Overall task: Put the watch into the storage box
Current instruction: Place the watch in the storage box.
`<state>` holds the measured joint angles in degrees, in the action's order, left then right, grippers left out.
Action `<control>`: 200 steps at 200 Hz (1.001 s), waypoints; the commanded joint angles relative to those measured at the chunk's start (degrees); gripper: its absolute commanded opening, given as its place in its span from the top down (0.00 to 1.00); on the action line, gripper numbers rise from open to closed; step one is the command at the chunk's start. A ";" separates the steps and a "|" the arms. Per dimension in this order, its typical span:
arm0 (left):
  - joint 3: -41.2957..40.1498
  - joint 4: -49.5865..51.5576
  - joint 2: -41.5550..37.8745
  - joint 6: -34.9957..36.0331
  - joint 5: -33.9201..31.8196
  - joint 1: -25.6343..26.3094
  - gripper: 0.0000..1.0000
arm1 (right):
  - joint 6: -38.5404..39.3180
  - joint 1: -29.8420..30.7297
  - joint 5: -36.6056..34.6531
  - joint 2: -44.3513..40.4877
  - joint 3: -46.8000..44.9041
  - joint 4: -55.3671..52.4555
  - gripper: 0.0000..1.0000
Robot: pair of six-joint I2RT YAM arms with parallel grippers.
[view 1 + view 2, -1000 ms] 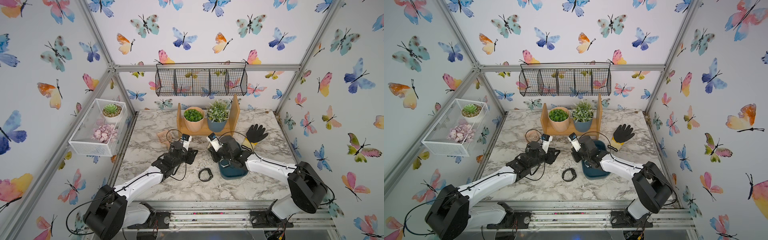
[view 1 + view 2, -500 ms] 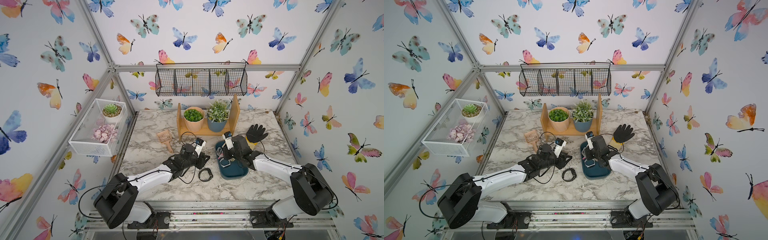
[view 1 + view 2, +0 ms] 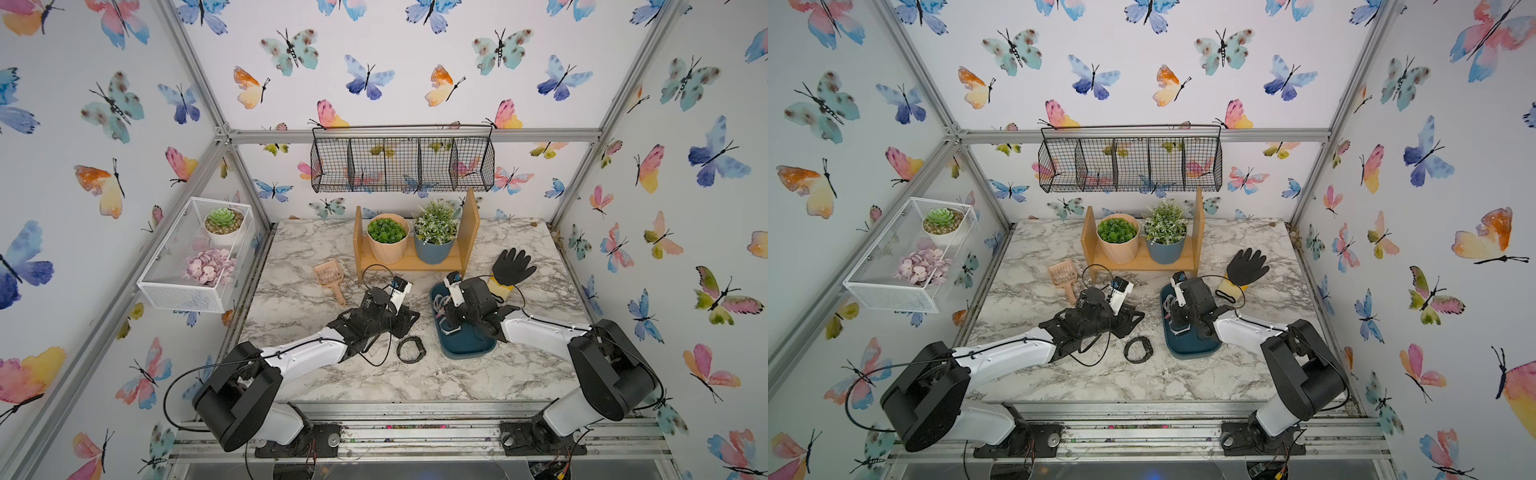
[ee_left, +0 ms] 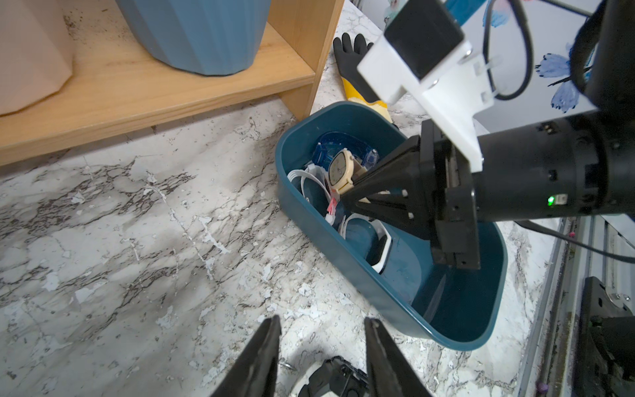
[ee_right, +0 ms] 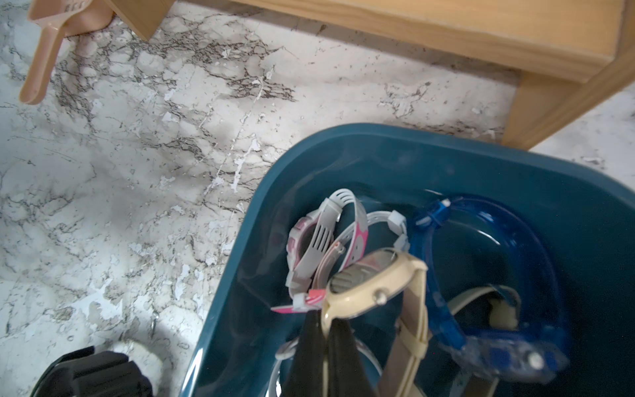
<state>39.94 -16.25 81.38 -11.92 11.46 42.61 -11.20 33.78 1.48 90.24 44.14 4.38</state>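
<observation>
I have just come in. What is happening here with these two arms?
The right hand is shut on a cream watch and holds it over the inside of the storage box, where several other watches already lie. It has not let go yet. The left hand is open, low over the table, just by a black watch that lies outside the box.

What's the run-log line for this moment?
right end effector: shut on cream watch over storage box | left end effector: open, empty, near black watch | black watch: on table, outside box
</observation>
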 commanded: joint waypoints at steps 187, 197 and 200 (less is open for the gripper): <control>-4.21 14.94 -8.60 -1.39 -4.84 -1.70 0.53 | 3.05 1.20 2.50 -4.02 4.51 -0.60 0.67; -4.81 15.61 -8.74 -1.73 -4.61 -1.66 0.53 | 3.79 1.99 2.56 -4.10 4.86 -0.45 0.65; -4.99 15.75 -8.81 -1.85 -4.53 -1.65 0.53 | 3.98 2.28 2.50 -4.18 4.90 -0.43 0.65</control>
<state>36.71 -4.58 73.91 -12.51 7.14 40.97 -9.39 34.35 1.96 87.09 47.33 3.51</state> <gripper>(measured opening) 0.466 0.342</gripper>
